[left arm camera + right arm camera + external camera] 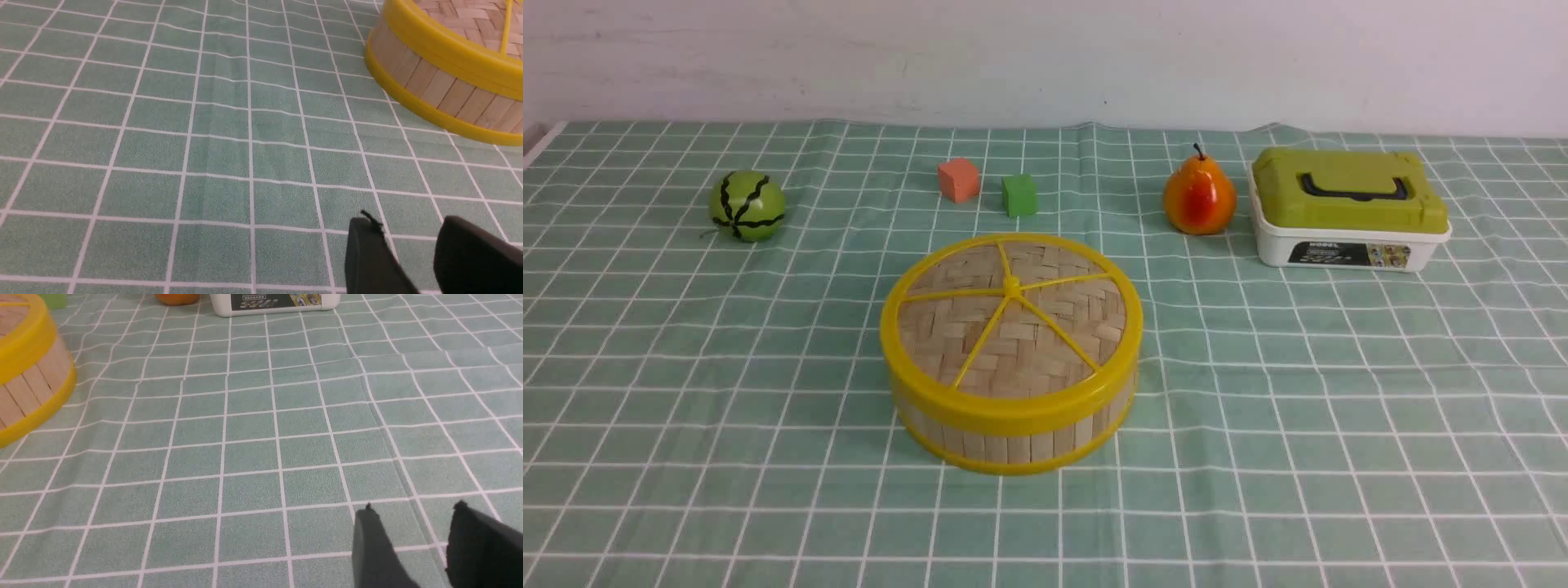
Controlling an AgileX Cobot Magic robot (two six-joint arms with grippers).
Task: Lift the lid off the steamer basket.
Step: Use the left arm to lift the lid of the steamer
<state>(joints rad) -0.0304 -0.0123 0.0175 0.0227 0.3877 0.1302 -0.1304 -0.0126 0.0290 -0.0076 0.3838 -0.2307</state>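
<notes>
- sitting near the middle of the tabletop point(1339, 408), which is covered by a green checked cloth, the steamer basket point(1013, 437) has the lid point(1013, 327) seated flat on its top rim, closed all the way round.
- the left claw point(408, 249) is spread, its two dark fingers point(367, 261) parted with bare cloth showing in the gap; it holds nothing and touches neither basket nor lid.
- in the left wrist view the basket's slatted wall lies well apart from that claw.
- the right claw point(412, 539) is likewise spread and empty, with its fingers point(372, 555) parted over bare cloth and the basket well off from it.
- whether either claw's tips rest on the cloth cannot be told.
- behind the basket stand an orange cube point(958, 180) and a green cube point(1019, 195), near each other but apart.
- a green striped ball point(747, 206) lies at the back on the robot's left.
- a pear point(1198, 198) stands just beside a white box point(1347, 245) with an olive-green top, at the back on the right.
</notes>
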